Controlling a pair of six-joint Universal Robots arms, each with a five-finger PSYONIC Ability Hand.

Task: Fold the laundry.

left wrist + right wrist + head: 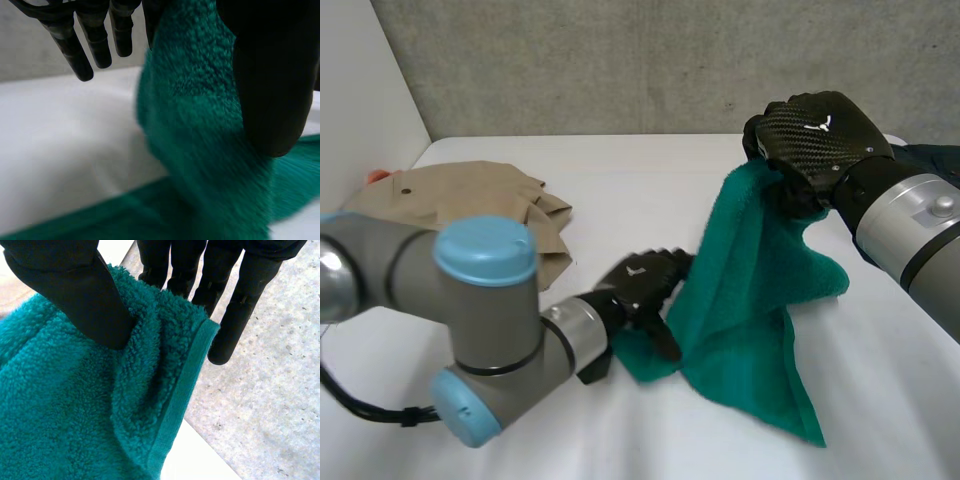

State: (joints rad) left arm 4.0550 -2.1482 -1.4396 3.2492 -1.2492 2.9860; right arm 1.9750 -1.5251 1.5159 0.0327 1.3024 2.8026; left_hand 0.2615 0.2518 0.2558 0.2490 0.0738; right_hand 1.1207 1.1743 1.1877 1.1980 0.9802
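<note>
I see R hand (815, 135) raised, thumb + fingers (235, 315) pinching green towel (750, 300) top edge; L hand (640, 285) low nr surface (650, 190), open beside towel's lower part, thumb against cloth.

The towel (750, 310) is fluffy terry cloth with a flat woven hem. The right hand (815, 135) has a glossy carbon-weave back. The tan garment (470, 195) is smooth matt cloth; the table (640, 190) is smooth too.

The grey left arm (470, 300) hides the near part of the crumpled tan cloth garment (510, 195), and a small orange thing (378, 177) behind it is too little to name. Just past the black left hand (270, 75), the fluffy green terry towel (225, 200) smears into blur.
</note>
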